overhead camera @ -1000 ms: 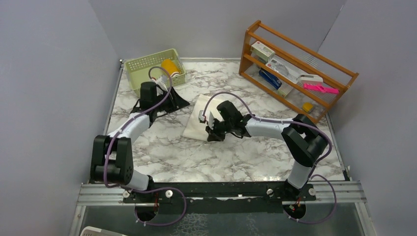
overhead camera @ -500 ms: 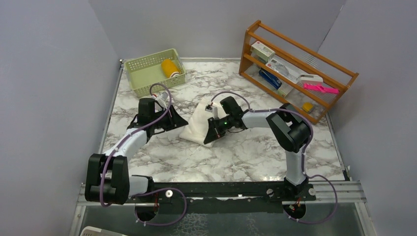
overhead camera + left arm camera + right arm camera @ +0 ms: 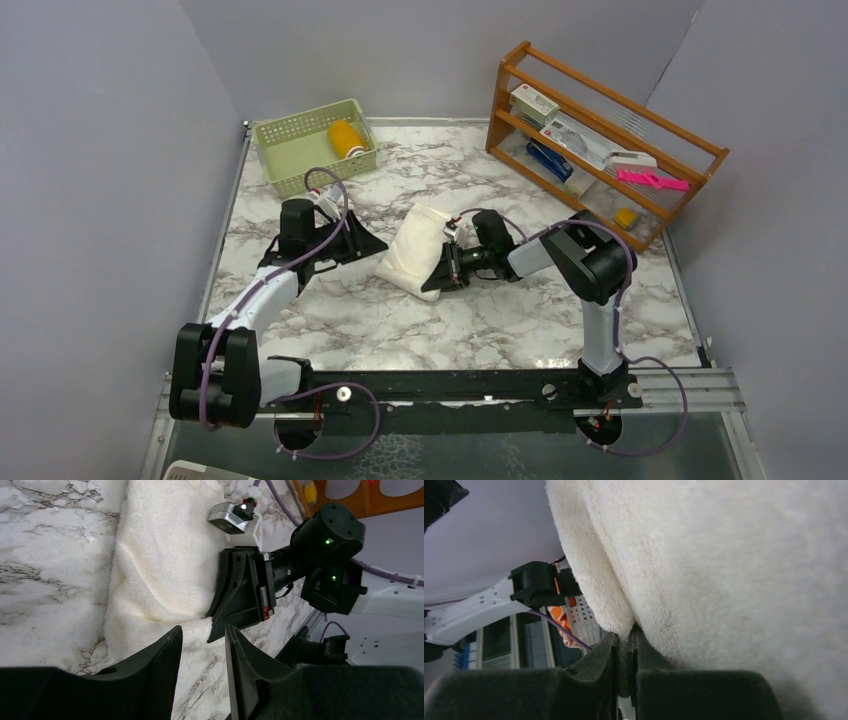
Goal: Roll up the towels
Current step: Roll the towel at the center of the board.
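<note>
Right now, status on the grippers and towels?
Right gripper shut on white towel edge. Left gripper part open, empty, beside it. Yellow towel in basket, well clear.

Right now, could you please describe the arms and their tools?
Left arm and right arm alike: black joints, white link covers, a purple cable looping along each. The left tool and right tool are black with wedge-shaped, foam-padded fingers. Green lights glow on the right wrist.

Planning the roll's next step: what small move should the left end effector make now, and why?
Probably ease the left end effector forward onto the facing edge of the cream towel and close: its jaws stand open and empty just short of the cloth, while the right end effector is shut on a fold alone.
</note>
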Robot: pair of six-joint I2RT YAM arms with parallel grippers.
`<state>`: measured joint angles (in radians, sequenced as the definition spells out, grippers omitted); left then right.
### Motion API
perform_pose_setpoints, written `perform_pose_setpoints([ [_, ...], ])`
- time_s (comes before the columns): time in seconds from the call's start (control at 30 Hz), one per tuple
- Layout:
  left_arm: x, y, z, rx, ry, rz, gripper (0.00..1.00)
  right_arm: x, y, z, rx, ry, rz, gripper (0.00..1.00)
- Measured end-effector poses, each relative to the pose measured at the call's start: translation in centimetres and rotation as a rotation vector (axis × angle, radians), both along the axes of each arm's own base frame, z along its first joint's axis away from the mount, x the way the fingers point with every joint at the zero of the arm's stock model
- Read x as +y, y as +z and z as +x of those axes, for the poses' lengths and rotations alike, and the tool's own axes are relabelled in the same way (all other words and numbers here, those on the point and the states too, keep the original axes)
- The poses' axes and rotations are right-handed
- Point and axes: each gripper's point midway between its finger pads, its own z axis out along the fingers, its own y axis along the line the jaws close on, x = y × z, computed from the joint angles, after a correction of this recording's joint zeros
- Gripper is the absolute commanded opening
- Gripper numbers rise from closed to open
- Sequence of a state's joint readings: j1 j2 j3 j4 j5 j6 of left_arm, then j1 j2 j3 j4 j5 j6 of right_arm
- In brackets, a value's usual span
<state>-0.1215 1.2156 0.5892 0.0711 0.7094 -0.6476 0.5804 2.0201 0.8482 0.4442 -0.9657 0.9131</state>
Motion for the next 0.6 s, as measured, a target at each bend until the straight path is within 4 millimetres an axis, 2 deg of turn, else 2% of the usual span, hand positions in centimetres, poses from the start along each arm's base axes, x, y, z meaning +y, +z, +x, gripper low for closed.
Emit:
perform_pose_setpoints([
  [0.13,-0.9,0.3,-0.5,-0.002,-0.030,-0.014,0.39,-0.3,-0.7,-0.2,0.104,-0.049,0.020,0.01],
  [0.33,-3.7,-0.1,-2.6,0.000,-0.132,-0.033,0.37,-0.7,0.2,0.6,0.151,-0.122,0.101,0.01],
  [0.47,-5.4,-1.5,-3.8,0.031,-0.186,-0.041,0.35,-0.6,0.8,0.8,0.175,-0.142,0.131,0.01],
  [0.6,-5.6,-3.8,-3.4,0.082,-0.181,-0.019,0.35,-0.6,1.1,0.9,0.195,-0.152,0.143,0.01],
])
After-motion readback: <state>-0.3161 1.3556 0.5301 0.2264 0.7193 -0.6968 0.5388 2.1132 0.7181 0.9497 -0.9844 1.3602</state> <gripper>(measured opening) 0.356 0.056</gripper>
